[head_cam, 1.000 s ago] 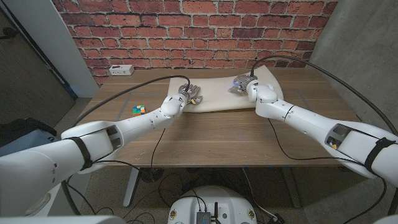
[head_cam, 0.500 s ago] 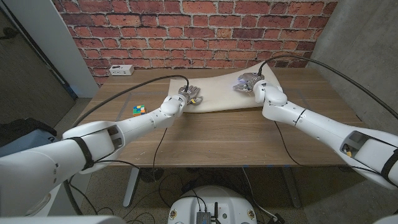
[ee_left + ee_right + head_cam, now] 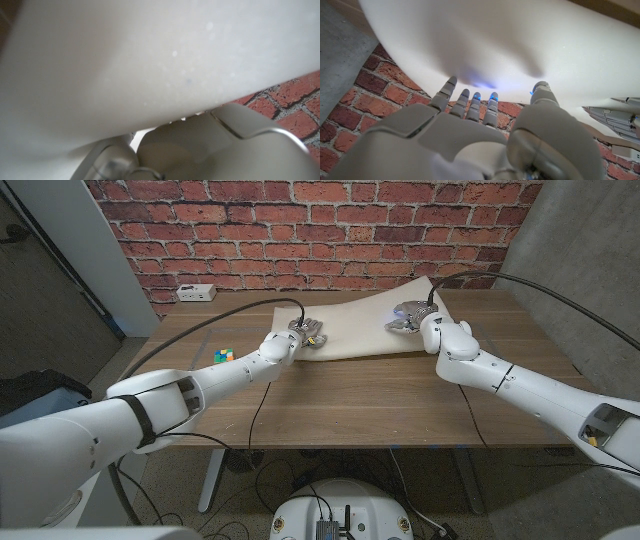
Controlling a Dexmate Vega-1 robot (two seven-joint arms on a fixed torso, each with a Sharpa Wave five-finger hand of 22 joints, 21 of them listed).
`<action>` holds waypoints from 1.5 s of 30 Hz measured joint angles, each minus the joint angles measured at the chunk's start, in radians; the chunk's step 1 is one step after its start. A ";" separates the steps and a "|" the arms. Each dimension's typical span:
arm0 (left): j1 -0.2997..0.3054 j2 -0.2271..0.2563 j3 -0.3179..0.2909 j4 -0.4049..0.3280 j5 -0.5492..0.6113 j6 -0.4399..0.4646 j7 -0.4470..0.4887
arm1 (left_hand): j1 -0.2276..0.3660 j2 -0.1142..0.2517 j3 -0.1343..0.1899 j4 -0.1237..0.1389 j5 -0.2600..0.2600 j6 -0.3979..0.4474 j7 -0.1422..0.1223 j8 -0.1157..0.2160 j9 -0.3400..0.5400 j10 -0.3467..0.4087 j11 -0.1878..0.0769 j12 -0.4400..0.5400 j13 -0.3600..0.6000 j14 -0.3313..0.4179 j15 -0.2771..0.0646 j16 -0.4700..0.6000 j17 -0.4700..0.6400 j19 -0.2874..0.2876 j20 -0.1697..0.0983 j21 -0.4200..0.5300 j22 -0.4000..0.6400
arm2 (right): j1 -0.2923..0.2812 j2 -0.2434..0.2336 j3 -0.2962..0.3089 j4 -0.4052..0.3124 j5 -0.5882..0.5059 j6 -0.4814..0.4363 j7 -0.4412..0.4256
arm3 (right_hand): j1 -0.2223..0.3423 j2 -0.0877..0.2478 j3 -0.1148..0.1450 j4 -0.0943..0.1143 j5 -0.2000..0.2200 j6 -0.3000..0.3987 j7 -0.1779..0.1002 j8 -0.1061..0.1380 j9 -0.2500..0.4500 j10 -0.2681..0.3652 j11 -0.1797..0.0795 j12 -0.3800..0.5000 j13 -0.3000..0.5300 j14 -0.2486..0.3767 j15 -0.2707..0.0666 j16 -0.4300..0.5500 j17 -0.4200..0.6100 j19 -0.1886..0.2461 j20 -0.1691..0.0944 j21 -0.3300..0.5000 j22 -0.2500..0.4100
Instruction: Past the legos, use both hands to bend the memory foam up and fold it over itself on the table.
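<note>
The white memory foam lies across the back middle of the table, with its right end bent up off the wood. My right hand is open at that raised right end. In the right wrist view its fingertips and thumb are close to the foam. My left hand sits on the foam's front left edge with its fingers open. The foam looms pale and close in the left wrist view, just past my left hand.
A small multicoloured block sits on the wooden table left of the foam. A white box lies at the back left corner, by the brick wall. Black cables run along both arms.
My right hand has moved right and up, lifting the foam's right end higher. My left hand stays at the front left edge, its fingers still open.
</note>
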 measured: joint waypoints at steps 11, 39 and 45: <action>-0.013 -0.008 0.015 0.016 -0.011 -0.007 0.000 | 0.000 0.000 0.000 0.000 0.000 0.000 0.000 0.000 -0.002 0.000 0.000 0.000 0.000 0.000 0.000 0.000 0.000 0.000 0.000 0.000 0.000 | -0.025 -0.057 -0.002 -0.075 -0.098 -0.031 0.130 | 0.014 -0.032 -0.006 -0.024 0.007 -0.077 -0.010 -0.004 0.000 -0.064 -0.007 -0.011 0.000 -0.058 0.012 -0.015 -0.005 -0.077 0.019 -0.004 0.000; -0.027 -0.009 0.030 0.010 -0.015 -0.010 -0.005 | 0.000 0.000 0.005 -0.001 0.011 0.005 0.006 0.004 -0.002 0.000 0.000 0.000 -0.001 0.000 0.000 0.000 0.000 0.000 0.000 -0.001 -0.001 | -0.086 -0.039 0.007 -0.038 -0.442 -0.067 0.392 | 0.193 -0.041 0.060 -0.087 0.060 -0.223 -0.027 -0.004 0.000 -0.225 -0.005 -0.015 0.000 -0.201 0.038 -0.022 -0.009 -0.174 0.046 -0.006 -0.002; -0.029 -0.011 0.031 0.013 -0.015 -0.012 -0.006 | 0.000 0.000 0.011 -0.005 0.011 0.004 0.008 0.004 -0.002 -0.002 0.002 0.000 -0.001 0.000 0.000 0.000 0.000 0.006 -0.006 -0.001 0.000 | -0.122 -0.004 0.052 -0.016 -0.462 -0.107 0.391 | 0.233 -0.021 0.084 -0.080 0.057 -0.240 -0.009 0.004 0.000 -0.237 0.005 -0.007 0.000 -0.167 0.048 -0.002 -0.009 -0.113 0.069 0.020 -0.002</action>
